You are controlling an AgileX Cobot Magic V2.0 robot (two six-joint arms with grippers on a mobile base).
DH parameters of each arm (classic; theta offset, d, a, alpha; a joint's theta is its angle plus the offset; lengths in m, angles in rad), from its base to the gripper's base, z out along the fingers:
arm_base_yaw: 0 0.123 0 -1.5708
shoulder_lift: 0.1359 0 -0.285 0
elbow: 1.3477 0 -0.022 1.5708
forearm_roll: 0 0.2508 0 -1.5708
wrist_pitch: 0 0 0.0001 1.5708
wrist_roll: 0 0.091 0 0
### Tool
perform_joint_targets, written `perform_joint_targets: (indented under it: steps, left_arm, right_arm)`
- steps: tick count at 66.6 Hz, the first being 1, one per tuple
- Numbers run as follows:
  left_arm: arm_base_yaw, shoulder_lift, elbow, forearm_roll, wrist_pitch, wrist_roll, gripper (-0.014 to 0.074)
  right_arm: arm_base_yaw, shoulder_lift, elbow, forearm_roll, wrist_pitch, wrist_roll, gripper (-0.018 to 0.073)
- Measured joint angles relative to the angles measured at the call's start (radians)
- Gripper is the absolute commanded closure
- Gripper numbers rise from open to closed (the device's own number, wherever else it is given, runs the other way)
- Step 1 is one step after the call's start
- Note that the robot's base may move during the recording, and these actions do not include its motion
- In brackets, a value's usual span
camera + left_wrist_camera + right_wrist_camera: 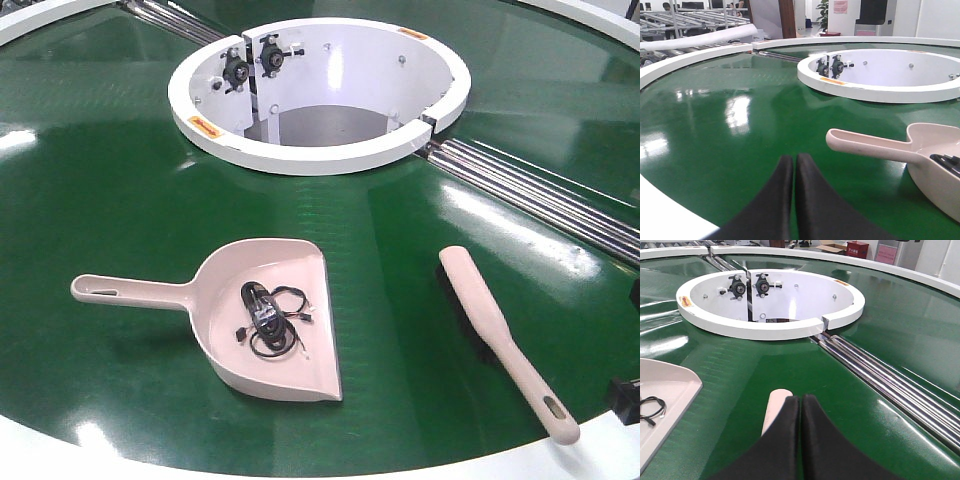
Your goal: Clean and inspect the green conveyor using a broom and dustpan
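Observation:
The pale pink dustpan [232, 272] lies on the green conveyor [100, 180], handle pointing left, with a tangle of black cable [268, 320] in its pan. To its right lies the pale pink broom [490, 318], bristles down, its slotted handle end near the front rim. My left gripper [792, 160] is shut on nothing and hovers over the belt just short of the dustpan handle [865, 145]. The right gripper [801, 399] is also shut and empty. It is held up to the right of the broom, whose rounded far tip [776, 402] peeks out behind its left finger.
The white ring-shaped opening [320, 160] with black bearing mounts sits beyond the tools. Metal rollers [540, 195] run diagonally from the ring toward the right. The white rim [300, 470] borders the belt in front. A dark object [625, 398] shows at the right edge.

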Motion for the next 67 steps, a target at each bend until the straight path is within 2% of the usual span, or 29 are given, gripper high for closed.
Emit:
perform_joint_targets:
  steps: [36,44,54,61,67]
  left_arm:
    - [0.0,0.0,0.0,0.0,0.0,0.0,0.0603]
    - [0.0,0.0,0.0,0.0,0.0,0.0,0.0603]
    - [0.0,0.0,0.0,0.0,0.0,0.0,0.0603]
    - [0.0,0.0,0.0,0.0,0.0,0.0,0.0603]
    - [0.0,0.0,0.0,0.0,0.001,0.0,0.0603]
  right_arm:
    - [0.0,-0.027,0.017,-0.014,-0.009,-0.019,0.0563]
    - [0.0,-0.127,0.095,-0.015,-0.054,-0.021,0.0563]
    - [0.0,-0.313,0.271,-0.015,-0.123,-0.022,0.0563]
    - [0.0,-0.442,0.363,-0.019,-0.13,-0.023,0.0563]
    - [0.0,-0.505,0.372,-0.02,-0.109,-0.023,0.0563]
